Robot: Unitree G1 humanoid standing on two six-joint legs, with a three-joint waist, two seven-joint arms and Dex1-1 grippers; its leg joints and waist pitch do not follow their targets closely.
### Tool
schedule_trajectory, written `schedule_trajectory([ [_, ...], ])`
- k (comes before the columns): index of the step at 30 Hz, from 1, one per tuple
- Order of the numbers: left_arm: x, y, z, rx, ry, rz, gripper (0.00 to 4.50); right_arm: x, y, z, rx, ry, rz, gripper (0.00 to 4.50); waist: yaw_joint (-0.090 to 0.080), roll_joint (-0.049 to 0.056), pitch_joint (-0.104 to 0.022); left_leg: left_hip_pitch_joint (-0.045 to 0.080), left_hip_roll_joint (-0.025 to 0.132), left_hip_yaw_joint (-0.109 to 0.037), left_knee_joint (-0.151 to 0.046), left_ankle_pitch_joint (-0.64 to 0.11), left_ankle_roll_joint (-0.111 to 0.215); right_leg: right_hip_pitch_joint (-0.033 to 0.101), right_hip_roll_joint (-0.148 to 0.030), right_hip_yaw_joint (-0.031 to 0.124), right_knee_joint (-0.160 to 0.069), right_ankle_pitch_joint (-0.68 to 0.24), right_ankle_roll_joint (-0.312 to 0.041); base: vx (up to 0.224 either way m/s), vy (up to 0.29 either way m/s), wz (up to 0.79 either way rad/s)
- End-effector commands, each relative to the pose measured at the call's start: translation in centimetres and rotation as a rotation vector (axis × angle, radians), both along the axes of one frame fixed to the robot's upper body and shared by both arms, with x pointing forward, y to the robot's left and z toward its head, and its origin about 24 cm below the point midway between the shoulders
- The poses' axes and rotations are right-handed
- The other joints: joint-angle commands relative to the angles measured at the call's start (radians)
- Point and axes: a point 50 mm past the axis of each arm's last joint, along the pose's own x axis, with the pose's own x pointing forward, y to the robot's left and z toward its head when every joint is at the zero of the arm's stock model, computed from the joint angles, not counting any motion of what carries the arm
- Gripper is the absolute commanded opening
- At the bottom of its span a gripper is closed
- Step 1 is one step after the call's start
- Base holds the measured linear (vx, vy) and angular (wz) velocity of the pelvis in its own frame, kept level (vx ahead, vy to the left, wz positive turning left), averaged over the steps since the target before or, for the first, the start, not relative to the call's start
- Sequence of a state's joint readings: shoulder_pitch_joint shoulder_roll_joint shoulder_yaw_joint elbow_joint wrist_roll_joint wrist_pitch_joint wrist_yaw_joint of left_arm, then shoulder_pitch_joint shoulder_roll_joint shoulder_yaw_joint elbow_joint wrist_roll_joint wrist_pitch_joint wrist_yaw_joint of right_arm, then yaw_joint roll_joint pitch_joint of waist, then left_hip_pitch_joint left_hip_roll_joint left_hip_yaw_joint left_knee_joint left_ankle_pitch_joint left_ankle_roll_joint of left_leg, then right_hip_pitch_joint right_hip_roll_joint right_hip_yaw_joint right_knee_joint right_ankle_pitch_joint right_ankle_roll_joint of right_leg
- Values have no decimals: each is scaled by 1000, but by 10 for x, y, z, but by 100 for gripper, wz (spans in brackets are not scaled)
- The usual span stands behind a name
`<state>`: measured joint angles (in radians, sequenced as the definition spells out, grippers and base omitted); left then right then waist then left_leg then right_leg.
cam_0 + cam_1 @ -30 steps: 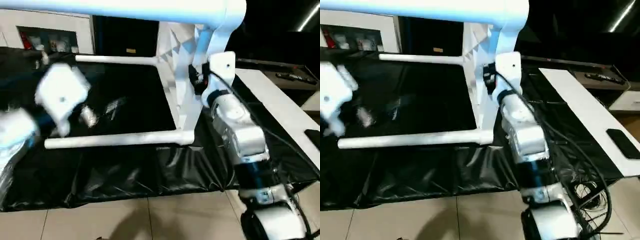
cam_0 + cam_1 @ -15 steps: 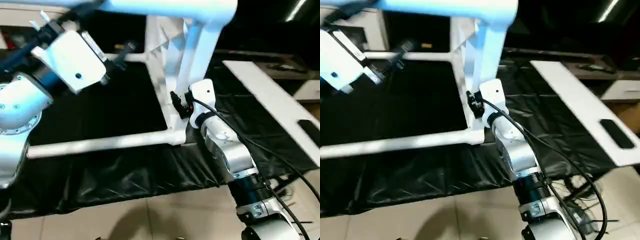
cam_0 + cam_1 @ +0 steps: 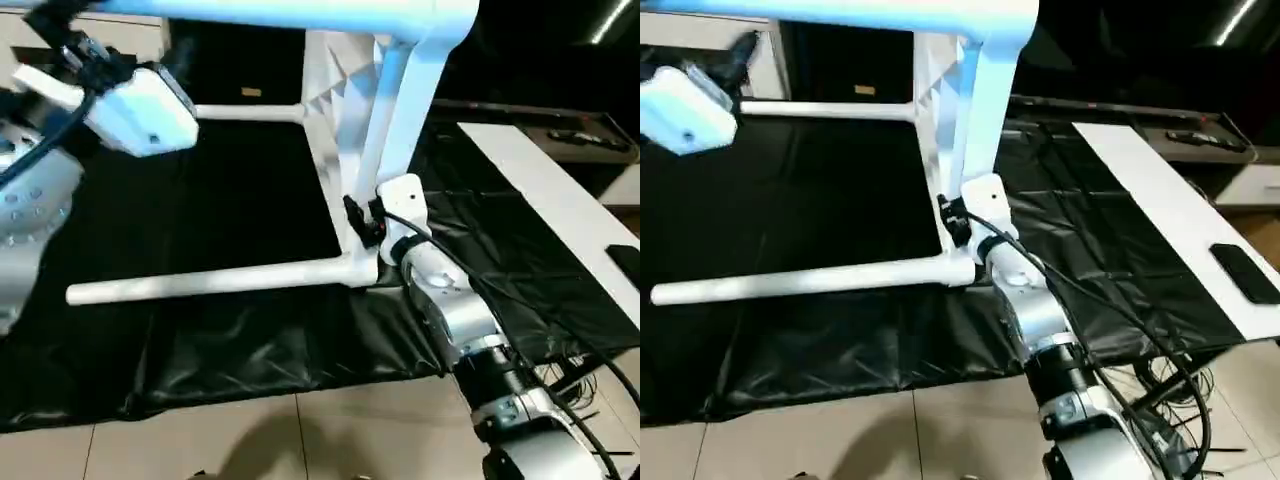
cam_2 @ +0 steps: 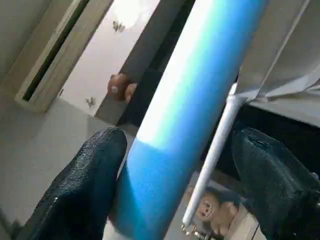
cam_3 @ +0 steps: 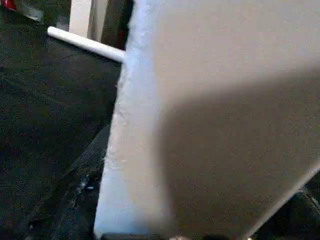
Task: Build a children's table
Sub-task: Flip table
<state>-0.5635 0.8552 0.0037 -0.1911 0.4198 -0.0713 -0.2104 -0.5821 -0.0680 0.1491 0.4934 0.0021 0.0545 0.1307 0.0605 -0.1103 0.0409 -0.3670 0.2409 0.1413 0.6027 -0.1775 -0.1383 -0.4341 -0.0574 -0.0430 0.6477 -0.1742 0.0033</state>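
L claw [image 4: 175, 165] now up round leg [image 4: 200, 85]

The children's table [image 3: 340, 150] stands on its side on the black-covered tabletop [image 3: 250, 200], its legs reaching out level. Between the low near leg [image 3: 215, 280] and the far leg [image 3: 250, 112] lies bare black cover, open to a tool. The raised leg [image 4: 195, 100] sits between the left tool's [image 4: 175, 165] spread fingers [image 4: 85, 185].
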Motion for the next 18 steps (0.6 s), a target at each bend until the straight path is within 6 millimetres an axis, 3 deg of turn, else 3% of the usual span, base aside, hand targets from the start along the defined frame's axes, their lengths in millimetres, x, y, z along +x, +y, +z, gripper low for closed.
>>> schedule_trajectory([
  [1,7,6,0,-11,-3,39,382,5,-5,6,2,-33,-19,305,0,46,-53,10,-27,20,-70,-366,-80,39,-37,28,-81,-325,-102,0,0,0],
  [2,9,8,2,-14,-15,57,382,5,-5,7,4,-38,-17,280,0,45,-53,10,-28,20,-70,-370,-78,38,-36,27,-82,-329,-104,0,0,0],
  [5,15,13,9,-41,-38,88,364,7,-4,8,7,-48,-15,266,1,45,-53,9,-29,18,-70,-373,-79,39,-37,26,-82,-338,-104,0,0,0],
  [9,14,5,11,-100,-18,-11,333,9,-4,10,10,-64,-17,240,3,51,-55,8,-27,20,-69,-347,-82,40,-39,28,-78,-285,-127,0,0,0],
  [18,13,-19,-16,-105,89,-129,280,14,-2,15,14,-96,-18,205,10,55,-53,3,-27,25,-68,-296,-74,47,-40,30,-73,-254,-137,0,0,0],
])
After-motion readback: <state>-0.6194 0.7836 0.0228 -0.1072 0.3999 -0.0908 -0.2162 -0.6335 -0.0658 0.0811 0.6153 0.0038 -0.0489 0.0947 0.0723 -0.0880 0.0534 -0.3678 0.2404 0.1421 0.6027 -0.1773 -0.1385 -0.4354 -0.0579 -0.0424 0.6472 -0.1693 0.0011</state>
